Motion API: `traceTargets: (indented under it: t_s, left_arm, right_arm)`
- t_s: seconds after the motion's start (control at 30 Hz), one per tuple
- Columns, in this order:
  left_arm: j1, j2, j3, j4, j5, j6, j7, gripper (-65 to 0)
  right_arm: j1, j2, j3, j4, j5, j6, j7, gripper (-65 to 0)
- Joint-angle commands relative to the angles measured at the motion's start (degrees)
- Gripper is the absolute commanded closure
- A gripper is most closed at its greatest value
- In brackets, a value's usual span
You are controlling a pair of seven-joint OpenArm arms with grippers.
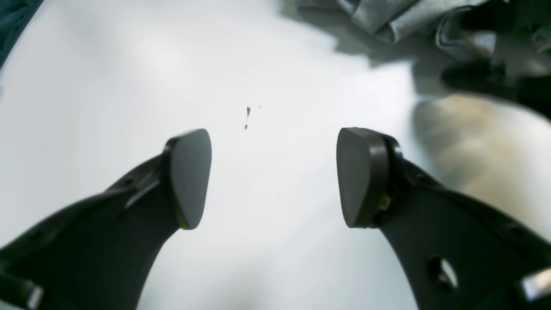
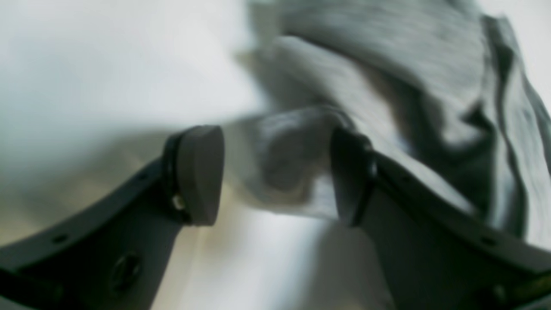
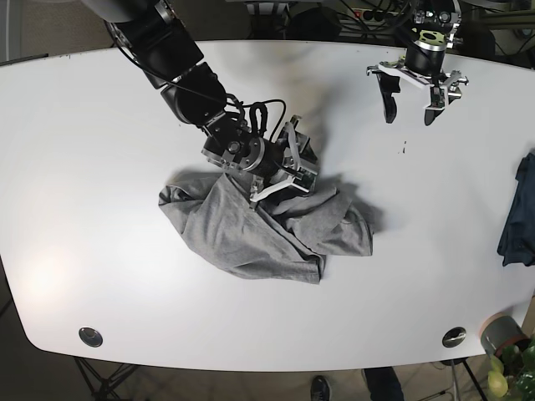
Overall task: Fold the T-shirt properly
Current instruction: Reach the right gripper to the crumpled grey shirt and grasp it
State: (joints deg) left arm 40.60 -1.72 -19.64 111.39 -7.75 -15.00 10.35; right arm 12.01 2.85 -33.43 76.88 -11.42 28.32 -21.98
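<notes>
The grey T-shirt [image 3: 259,230] lies crumpled in a heap at the middle of the white table [image 3: 100,167]. My right gripper [image 3: 282,174] is down at the heap's upper edge. In the right wrist view it [image 2: 275,172] stands open, with a raised fold of the T-shirt [image 2: 387,77] lying loosely between its fingers. My left gripper [image 3: 410,107] hovers at the far right of the table, away from the shirt. It is open over bare table in the left wrist view [image 1: 275,176], where the T-shirt [image 1: 387,21] shows only at the top right.
A dark blue cloth [image 3: 518,209] hangs over the table's right edge and shows at the top left of the left wrist view [image 1: 13,21]. Small brown specks [image 1: 247,116] mark the table beneath the left gripper. A potted plant [image 3: 501,334] stands beyond the front right corner.
</notes>
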Motion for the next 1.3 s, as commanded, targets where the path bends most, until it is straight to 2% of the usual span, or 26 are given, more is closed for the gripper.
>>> traceTargets:
  t_s: [0.0,0.33,0.47,0.7,0.83,1.1,1.27]
  left_arm:
    - [0.3,-0.9,-0.1,0.3,-0.6,0.0,-1.5,-42.6]
    - [0.2,-0.9,0.2,0.2,-0.7,0.0,-1.5,-42.6]
    - [0.1,-0.9,0.2,0.2,-0.7,0.0,-1.5,-42.6]
    - [0.1,-0.9,0.2,0.2,-0.7,0.0,-1.5,-42.6]
    - [0.1,-0.9,0.2,0.2,-0.7,0.0,-1.5,-42.6]
    - [0.2,-1.0,-0.2,0.2,-0.7,0.0,-1.5,-42.6]
    - [0.3,-1.0,-0.3,0.2,-0.7,0.0,-1.5,-42.6]
  right_arm:
    - [1.4,-0.4,5.5,-1.3,0.6,-0.58,3.5,-37.3]
    - [1.1,-0.3,8.8,-6.2,0.6,-0.76,9.4,-37.3]
    - [0.0,-0.5,8.7,-6.1,0.6,-0.84,9.5,-37.3]
    - [-0.5,-2.5,8.6,-6.2,0.6,-0.93,9.5,-37.3]
    - [-0.4,-4.7,8.7,-6.9,0.1,-1.02,9.5,-37.3]
    - [1.9,-4.9,8.8,-12.5,0.3,-1.11,10.0,-37.3]
    - [2.9,-4.6,8.9,-14.9,0.0,-1.11,13.2,-37.3]
